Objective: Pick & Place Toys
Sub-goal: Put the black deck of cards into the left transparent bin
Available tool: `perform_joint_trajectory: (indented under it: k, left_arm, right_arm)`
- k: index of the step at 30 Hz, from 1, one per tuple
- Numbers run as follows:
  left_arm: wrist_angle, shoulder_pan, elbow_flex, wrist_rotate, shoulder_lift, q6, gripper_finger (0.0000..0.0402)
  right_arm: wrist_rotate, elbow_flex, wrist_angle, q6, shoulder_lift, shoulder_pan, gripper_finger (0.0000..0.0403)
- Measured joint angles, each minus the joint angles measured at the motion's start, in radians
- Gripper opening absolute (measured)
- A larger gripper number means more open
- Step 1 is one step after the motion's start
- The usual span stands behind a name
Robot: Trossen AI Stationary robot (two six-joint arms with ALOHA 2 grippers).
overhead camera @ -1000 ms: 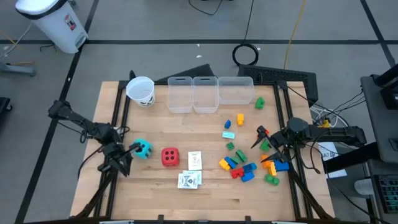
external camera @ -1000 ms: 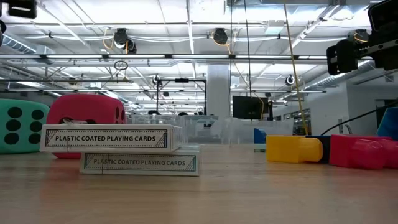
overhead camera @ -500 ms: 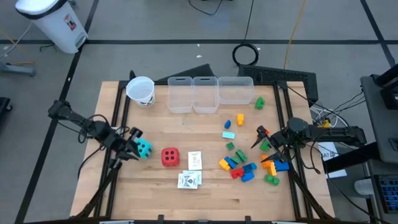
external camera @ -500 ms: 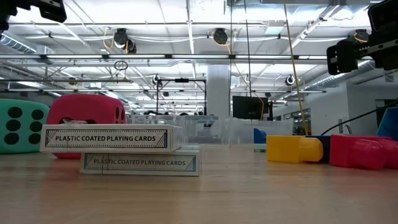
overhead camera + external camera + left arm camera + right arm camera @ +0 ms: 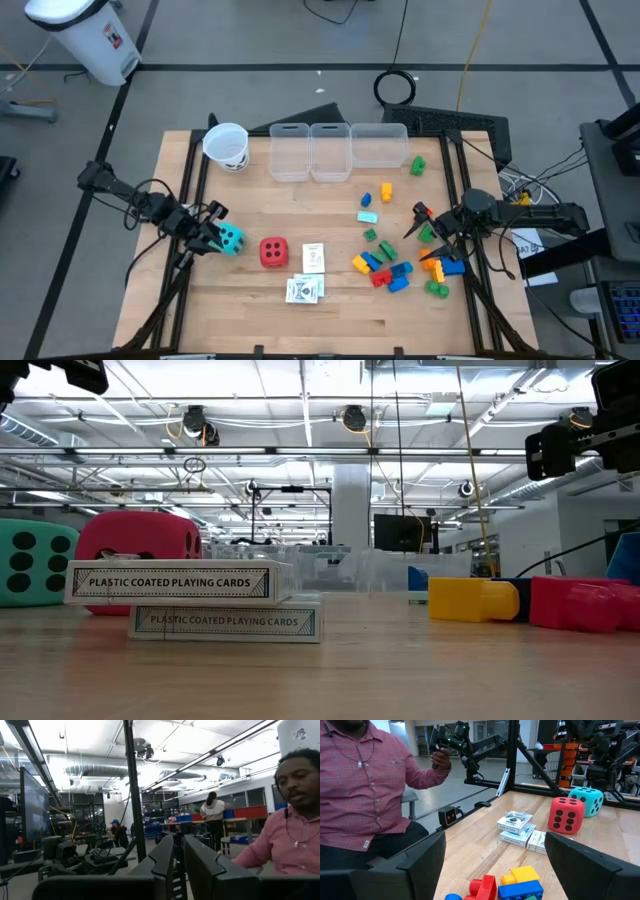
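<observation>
Teal die [image 5: 231, 239] sits just left of the red die [image 5: 273, 252]; left gripper [image 5: 207, 233], fingers together, hovers beside it. Right gripper [image 5: 420, 222] gapes wide over the bricks [image 5: 390, 270].

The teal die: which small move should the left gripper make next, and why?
Probably open and descend over the teal die. The left gripper is nearly shut beside it, holding nothing, and the die sits on the table.

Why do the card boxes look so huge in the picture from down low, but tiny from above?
Low view: the camera sits at table height right by the card packs, so they loom large. High view: it looks down from far above, so the same packs look tiny.
</observation>
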Motion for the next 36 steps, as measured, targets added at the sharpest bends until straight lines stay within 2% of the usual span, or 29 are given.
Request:
perform_joint_trajectory:
  k: [9, 19, 25, 32, 36]
  left_arm:
    - [-0.001, 0.0, 0.0, 0.002, 0.0, 0.031, 0.0051]
    - [-0.001, 0.0, 0.0, -0.11, 0.0, 0.021, 0.0051]
    - [-0.001, 0.0, 0.0, -0.22, 0.0, -0.007, 0.0051]
    - [-0.001, 0.0, 0.0, -0.239, 0.0, 0.07, 0.0051]
    - [-0.001, 0.0, 0.0, -0.239, 0.0, 0.037, 0.0051]
  right_arm:
    - [0.0, 0.0, 0.0, 0.0, 0.0, 0.0, 0.0315]
    - [0.0, 0.0, 0.0, 0.0, 0.0, 0.0, 0.0315]
    - [0.0, 0.0, 0.0, 0.0, 0.0, 0.0, 0.0315]
    - [0.0, 0.0, 0.0, 0.0, 0.0, 0.0, 0.0314]
    - [0.0, 0.0, 0.0, 0.0, 0.0, 0.0, 0.0315]
